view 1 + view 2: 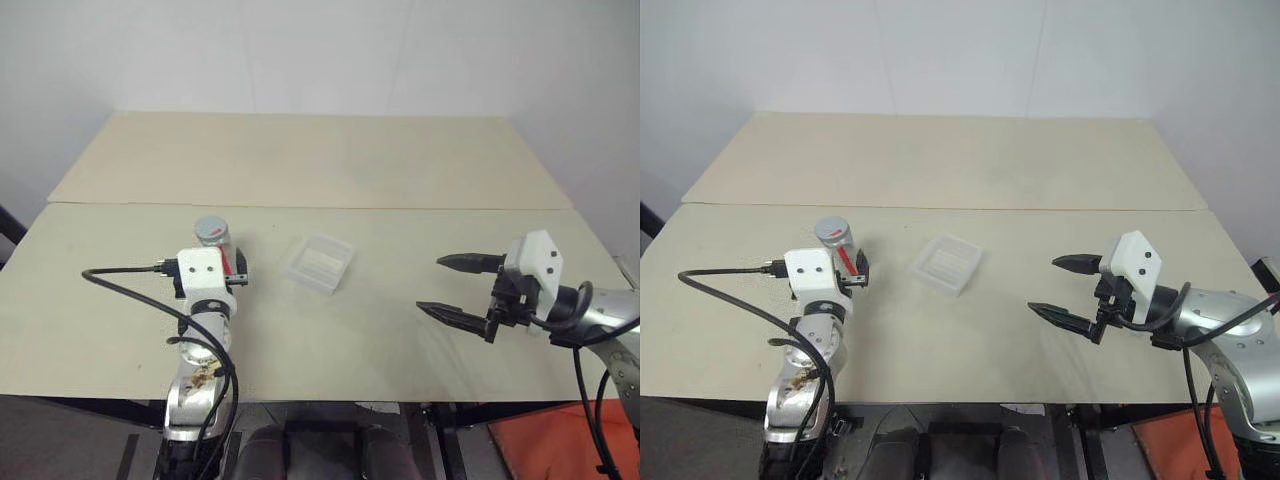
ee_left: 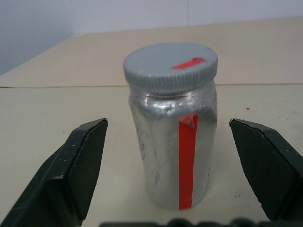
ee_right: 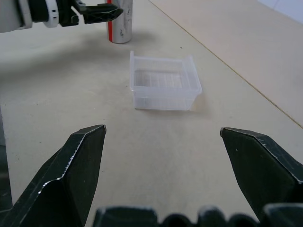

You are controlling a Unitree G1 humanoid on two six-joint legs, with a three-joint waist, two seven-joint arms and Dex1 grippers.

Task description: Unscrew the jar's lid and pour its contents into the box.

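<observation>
Jar (image 1: 215, 243) upright on the table (image 1: 330, 330), lid (image 2: 170, 66) screwed on, standing just to the left of the box (image 1: 320, 262) and a little farther from the robot. Box lying empty near mid-table. Left claw (image 2: 177, 156) level at the jar, fingers spread wide on either side of the body, no contact on either flank. Right claw (image 1: 462, 290) hovering well to the right of the box, fingers apart too, holding nothing. Contents not discernible through the silvery wall.

Risks, as a judgement: closing off-centre could let one finger reach the jar first and shove or topple it toward the box, since the jar is tall, narrow and probably light. Gripping too high would catch the ribbed lid edge and leave nothing for the right claw to turn. Too soft a hold could let the jar spin with the lid instead of unscrewing. Tiny contents may bounce out of the shallow box if tipped from high up.

Left wrist view: red stripe down the jar, red mark on the grey lid, gaps at both fingers. Head views: the jar mostly masked by the left wrist housing, but spacing of jar, box and right claw laid out plainly. Right wrist view: ribbed floor of the box, with the jar's base beyond it.
</observation>
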